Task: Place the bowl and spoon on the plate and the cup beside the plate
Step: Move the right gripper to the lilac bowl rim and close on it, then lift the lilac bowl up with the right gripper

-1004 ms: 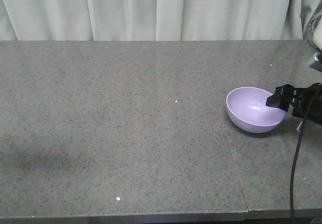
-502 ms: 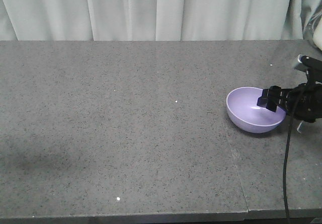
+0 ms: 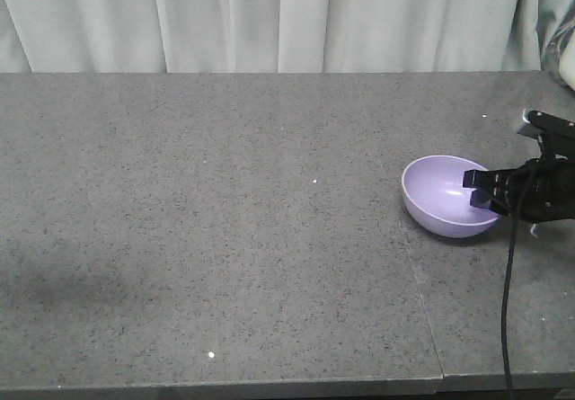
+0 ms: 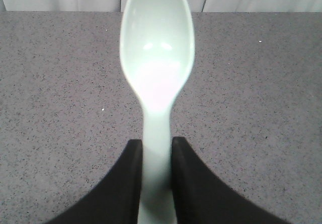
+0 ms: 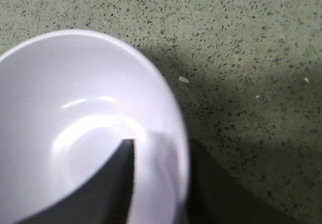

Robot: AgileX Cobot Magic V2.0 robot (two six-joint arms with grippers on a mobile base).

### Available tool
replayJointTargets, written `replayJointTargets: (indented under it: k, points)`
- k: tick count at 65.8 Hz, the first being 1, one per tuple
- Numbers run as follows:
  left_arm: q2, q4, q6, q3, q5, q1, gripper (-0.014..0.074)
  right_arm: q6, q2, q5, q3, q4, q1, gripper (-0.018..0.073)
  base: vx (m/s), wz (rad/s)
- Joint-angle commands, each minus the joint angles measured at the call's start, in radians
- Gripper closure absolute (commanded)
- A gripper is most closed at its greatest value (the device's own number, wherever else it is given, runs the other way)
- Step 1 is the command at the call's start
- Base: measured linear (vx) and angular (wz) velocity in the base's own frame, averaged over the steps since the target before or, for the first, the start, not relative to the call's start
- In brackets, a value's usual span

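The lavender bowl (image 3: 440, 195) stands at the right of the grey table. My right gripper (image 3: 482, 190) reaches in from the right edge and is shut on the bowl's near wall. The right wrist view shows one finger inside the bowl (image 5: 75, 103) and the other outside its rim, with the gripper (image 5: 161, 148) clamped across the wall. My left gripper (image 4: 156, 146) is shut on the handle of the mint-green spoon (image 4: 157, 58), whose head points away above the table. This arm does not appear in the front view. The plate and the cup are out of view.
A speckled grey table (image 3: 225, 238) spans the front view, with a seam (image 3: 422, 301) running toward the front edge near the right. Pale curtains (image 3: 269, 13) hang behind it. A black cable (image 3: 508, 310) droops from the right arm over the table's front right.
My right gripper has moved left and lowered over the bowl's rim, one finger now inside. The bowl has settled more level and shifted slightly left.
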Motion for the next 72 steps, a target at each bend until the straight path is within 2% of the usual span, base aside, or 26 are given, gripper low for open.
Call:
replayJointTargets:
  k: [1, 3, 25, 37, 48, 58, 72]
  points:
    - [-0.019, -0.017, -0.003, -0.024, -0.065, -0.005, 0.0603, -0.008, -0.039, -0.02, -0.03, 0.011, 0.002, 0.0554, 0.0, 0.0]
    - [-0.019, -0.017, -0.003, -0.024, -0.065, -0.005, 0.0603, -0.008, -0.039, -0.023, -0.03, 0.016, 0.002, 0.0576, 0.0, 0.0]
    - [-0.019, -0.017, -0.003, -0.024, -0.066, -0.005, 0.0603, -0.03, -0.149, -0.032, -0.044, 0.057, 0.002, 0.0569, 0.0, 0.0]
    - [-0.019, -0.017, -0.003, -0.024, -0.066, -0.005, 0.0603, -0.051, -0.301, 0.06, -0.132, 0.088, 0.002, 0.0569, 0.0, 0.0]
    - [-0.019, -0.017, -0.003, -0.024, -0.066, -0.005, 0.0603, -0.057, -0.439, 0.145, -0.199, 0.155, 0.002, 0.0569, 0.0, 0.0]
    - [-0.019, -0.017, -0.003, -0.024, -0.066, -0.005, 0.0603, -0.062, -0.542, 0.174, -0.202, 0.203, 0.002, 0.0569, 0.0, 0.0]
    - [-0.019, -0.017, -0.003, -0.024, -0.066, -0.005, 0.0603, -0.062, -0.61, 0.231, -0.202, 0.203, 0.002, 0.0569, 0.0, 0.0]
